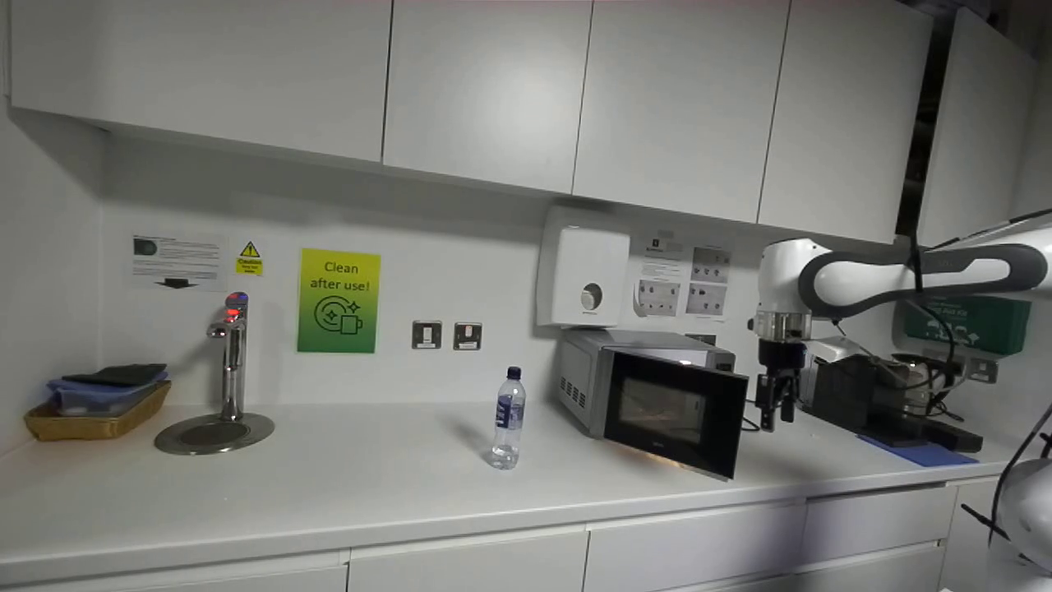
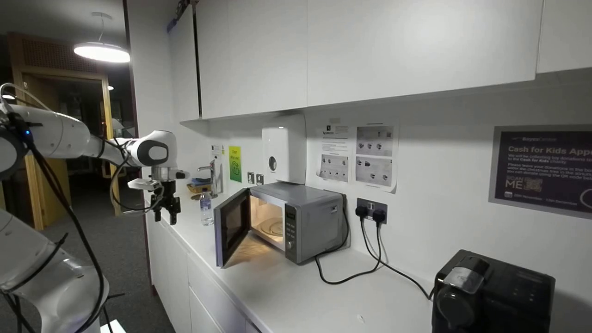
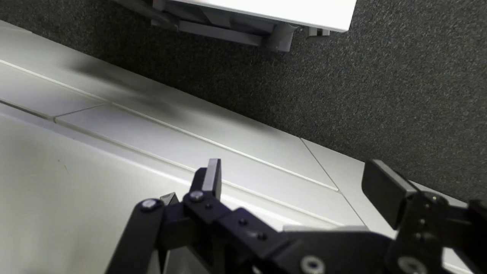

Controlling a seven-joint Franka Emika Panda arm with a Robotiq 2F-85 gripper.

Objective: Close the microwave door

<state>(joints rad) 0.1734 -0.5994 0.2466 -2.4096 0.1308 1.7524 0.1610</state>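
Observation:
The silver-grey microwave [image 1: 581, 378] stands on the counter against the wall, and it also shows in an exterior view [image 2: 319, 222] with its lit inside and glass plate visible. Its black glass microwave door [image 1: 675, 415] stands wide open, swung out toward the counter's front edge, as an exterior view [image 2: 233, 225] shows. My gripper [image 1: 777, 422] hangs pointing down, apart from the door. In an exterior view it is over the front side of the counter [image 2: 165, 221], out beyond the door. In the wrist view the gripper [image 3: 296, 167] is open and empty; the door is out of view there.
A water bottle [image 1: 508, 421] stands beside the microwave, left of it in an exterior view. A white dispenser [image 2: 284, 148] hangs above. A black coffee machine [image 2: 495, 296] and power cables [image 2: 342, 277] are on the counter. A white platform corner [image 3: 312, 11] shows above the floor.

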